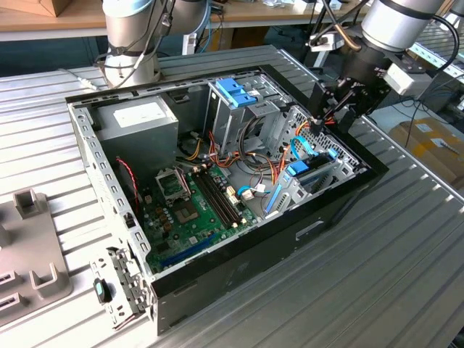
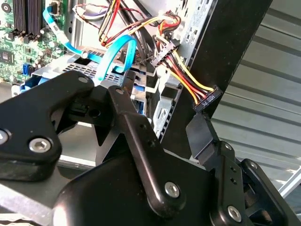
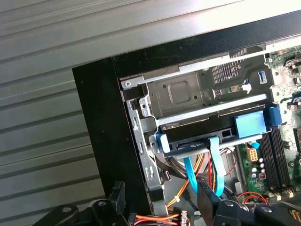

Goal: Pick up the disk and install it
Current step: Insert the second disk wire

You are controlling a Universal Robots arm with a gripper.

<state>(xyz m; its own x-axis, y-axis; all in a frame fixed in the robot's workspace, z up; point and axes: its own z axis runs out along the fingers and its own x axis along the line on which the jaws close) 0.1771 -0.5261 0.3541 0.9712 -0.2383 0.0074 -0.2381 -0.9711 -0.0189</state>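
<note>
**One disk, seated in bay; one gripper above it, empty**

One disk (image 3: 202, 134), lodged in the drive bay at the corner of the open computer case (image 1: 239, 279) on the exterior view's right. Long axis parallel to the black case wall beside it, running lower left to upper right in the exterior view (image 1: 313, 174). Light-blue carrier rail at both ends of it in the first wrist view. Direction of the labelled face: cannot tell.

One gripper (image 1: 335, 109), poised over that same corner, above the disk and apart from it. Fingers (image 2: 200, 136) spread wide, with nothing clamped between them. Disk carrier beyond the fingers in the second wrist view, no contact.

Two light-blue flat cables (image 3: 215, 162), looping up just beside the disk, next to a bundle of red, yellow and black wires.

One motherboard (image 1: 190, 206), flat on the case floor.

One grey power supply (image 1: 138, 119), in the far corner on the exterior view's left.

One tall drive cage (image 1: 235, 109) with a blue latch on top, mid-case, well apart from the disk.

One slatted metal table (image 1: 377, 283) beneath the lot.
</note>
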